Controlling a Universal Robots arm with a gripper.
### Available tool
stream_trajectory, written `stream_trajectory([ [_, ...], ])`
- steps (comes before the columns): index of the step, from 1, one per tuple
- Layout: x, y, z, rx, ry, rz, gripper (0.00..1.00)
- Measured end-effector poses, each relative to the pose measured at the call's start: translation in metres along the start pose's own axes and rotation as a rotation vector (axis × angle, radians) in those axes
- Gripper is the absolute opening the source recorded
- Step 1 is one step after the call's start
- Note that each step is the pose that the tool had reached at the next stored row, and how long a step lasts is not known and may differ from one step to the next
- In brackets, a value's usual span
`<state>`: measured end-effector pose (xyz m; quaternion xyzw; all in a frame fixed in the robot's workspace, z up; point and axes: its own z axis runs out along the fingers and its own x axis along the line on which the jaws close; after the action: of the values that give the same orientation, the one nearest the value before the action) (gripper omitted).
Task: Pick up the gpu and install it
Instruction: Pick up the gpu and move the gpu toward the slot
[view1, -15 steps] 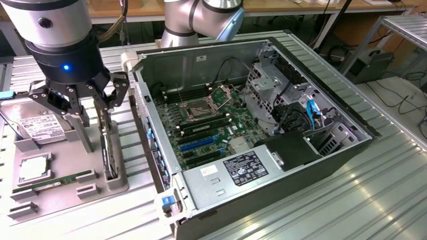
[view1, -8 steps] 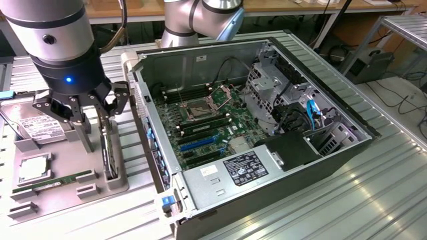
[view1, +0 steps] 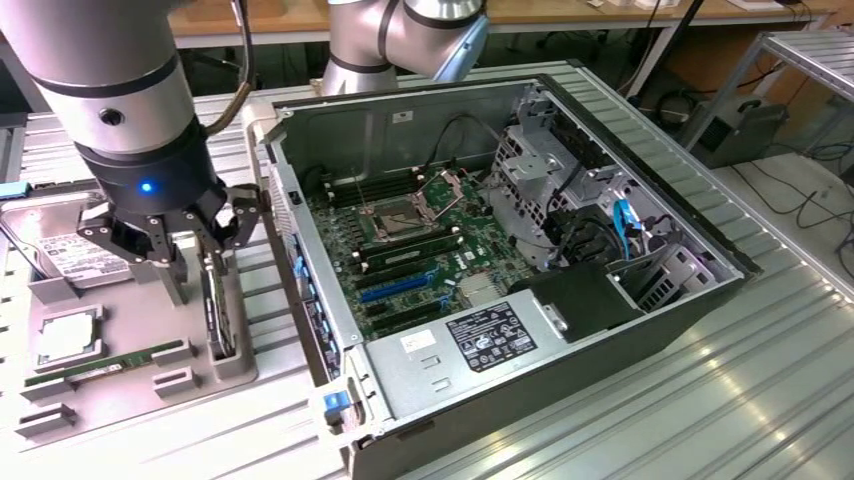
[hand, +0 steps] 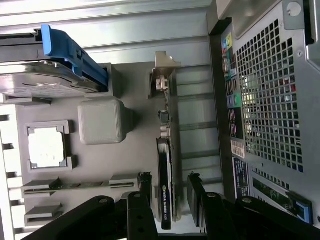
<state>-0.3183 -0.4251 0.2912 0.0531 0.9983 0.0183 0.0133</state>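
Gripper (view1: 198, 262) hangs over the tray (view1: 247, 372), fingers (hand: 145, 186) part open, one on each side of the gpu (hand: 166, 170), with gaps showing. The gpu stands on edge in the tray: thin, dark, silver bracket at one end. The case (hand: 270, 100) sits just beside the tray.

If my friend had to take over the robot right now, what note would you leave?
The gripper: jaws open, one on each side of the gpu, nothing held.
The gpu stands on edge in its slot on the grey tray, beside the open computer case.
Done: the gripper is lined up over the card.
Left: the gpu is not yet gripped, lifted or installed.
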Motion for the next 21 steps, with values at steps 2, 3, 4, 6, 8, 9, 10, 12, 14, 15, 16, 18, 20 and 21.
stream_trajectory([
  [2, 0.000, -0.0005, 0.0036, 0.0001, 0.0000, 0.003, 0.42],
  [3, 0.000, -0.0007, 0.0055, 0.0001, -0.0001, 0.004, 0.42],
  [4, 0.000, -0.0009, 0.0073, 0.0002, -0.0002, 0.006, 0.42],
  [6, 0.000, -0.0012, 0.0112, 0.0002, -0.0004, 0.010, 0.42],
  [8, 0.001, -0.0016, 0.0155, 0.0004, -0.0006, 0.015, 0.42],
  [9, 0.001, -0.0017, 0.0172, 0.0005, -0.0006, 0.018, 0.42],
  [10, 0.001, -0.0019, 0.0191, 0.0005, -0.0008, 0.021, 0.42],
  [12, 0.001, -0.0021, 0.0226, 0.0001, -0.0011, 0.028, 0.42],
  [14, 0.001, -0.0022, 0.0254, -0.0007, -0.0011, 0.035, 0.42],
  [15, 0.001, -0.0023, 0.0267, -0.0017, -0.0011, 0.039, 0.42],
  [16, 0.001, -0.0023, 0.0277, -0.0031, -0.0011, 0.042, 0.42],
  [18, 0.001, -0.0024, 0.0293, -0.0074, -0.0007, 0.051, 0.42],
  [20, 0.001, -0.0025, 0.0311, -0.0132, -0.0003, 0.059, 0.42],
  [21, 0.001, -0.0025, 0.0321, -0.0162, -0.0002, 0.062, 0.42],
])
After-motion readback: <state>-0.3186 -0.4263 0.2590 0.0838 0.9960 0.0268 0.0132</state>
